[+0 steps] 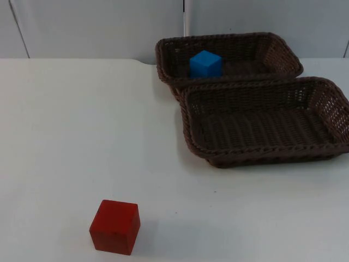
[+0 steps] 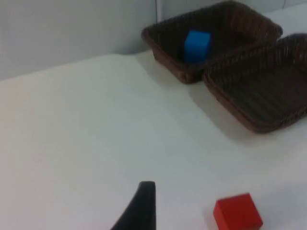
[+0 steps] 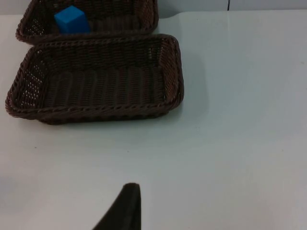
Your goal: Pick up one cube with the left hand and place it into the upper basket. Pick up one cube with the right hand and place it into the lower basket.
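Lower basket [image 1: 262,158] is getting cut off at 3 o'clock in top view. Upper basket [image 3: 144,19] is running off at 12 in right wrist view, w/ its far rim not showing.

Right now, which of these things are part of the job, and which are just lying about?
Part of the job:
- blue cube, already in the upper basket
- red cube, on the table
- lower basket, holding nothing

Just lying about:
- nothing; there is just the white table and the grey wall
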Controlling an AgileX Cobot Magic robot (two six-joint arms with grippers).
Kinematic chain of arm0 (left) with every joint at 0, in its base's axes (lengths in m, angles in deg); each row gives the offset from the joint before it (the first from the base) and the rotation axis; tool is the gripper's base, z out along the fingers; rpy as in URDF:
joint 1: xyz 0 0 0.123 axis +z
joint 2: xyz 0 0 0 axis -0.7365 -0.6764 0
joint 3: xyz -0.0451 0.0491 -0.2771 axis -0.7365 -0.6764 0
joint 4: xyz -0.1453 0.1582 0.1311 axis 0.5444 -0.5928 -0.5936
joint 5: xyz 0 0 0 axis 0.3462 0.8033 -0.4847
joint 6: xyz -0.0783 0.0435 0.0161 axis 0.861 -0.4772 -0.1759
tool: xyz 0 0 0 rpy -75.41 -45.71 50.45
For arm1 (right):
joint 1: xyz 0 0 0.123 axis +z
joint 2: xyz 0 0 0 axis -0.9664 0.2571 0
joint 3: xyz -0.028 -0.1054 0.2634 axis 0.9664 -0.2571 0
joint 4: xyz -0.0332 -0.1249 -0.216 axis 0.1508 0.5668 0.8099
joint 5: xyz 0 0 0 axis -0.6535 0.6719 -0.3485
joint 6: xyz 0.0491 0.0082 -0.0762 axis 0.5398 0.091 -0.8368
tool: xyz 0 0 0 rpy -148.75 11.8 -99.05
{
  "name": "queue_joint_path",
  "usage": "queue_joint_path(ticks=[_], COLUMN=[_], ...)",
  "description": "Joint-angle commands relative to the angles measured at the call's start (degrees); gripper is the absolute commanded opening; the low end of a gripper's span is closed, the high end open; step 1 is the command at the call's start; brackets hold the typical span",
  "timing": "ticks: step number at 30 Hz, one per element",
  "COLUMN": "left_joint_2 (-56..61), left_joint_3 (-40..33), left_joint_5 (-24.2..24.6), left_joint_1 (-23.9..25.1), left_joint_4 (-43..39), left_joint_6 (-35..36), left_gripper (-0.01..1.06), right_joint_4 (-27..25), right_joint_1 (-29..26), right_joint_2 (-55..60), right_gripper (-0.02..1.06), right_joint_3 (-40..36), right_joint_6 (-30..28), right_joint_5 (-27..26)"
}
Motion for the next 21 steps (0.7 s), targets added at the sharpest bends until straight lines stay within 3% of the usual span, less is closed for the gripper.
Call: queue_joint_path(ticks=[1,9,21], left_joint_2=[0.3,0.3,0.3], left_joint_3=[-1.5,-6.4,-6.4], left_joint_5=[-0.1,-0.8,-1.4], left_joint_1=[-0.2,-0.2,-0.2], left_joint_4=[0.6,0.5,-0.2], left_joint_6=[0.5,0.5,0.5], left_gripper=[0.92,0.92,0.92], right_joint_4=[0.1,0.1,0.4], right_joint_1=[-0.4,-0.4,-0.4], right_joint_2=[-0.2,-0.2,-0.2], right_gripper=[1.05,1.05,1.05], right_joint_3=[-0.4,-0.4,-0.4], right_joint_6=[0.0,0.0,0.0], right_joint_5=[-0.3,-0.3,-0.3])
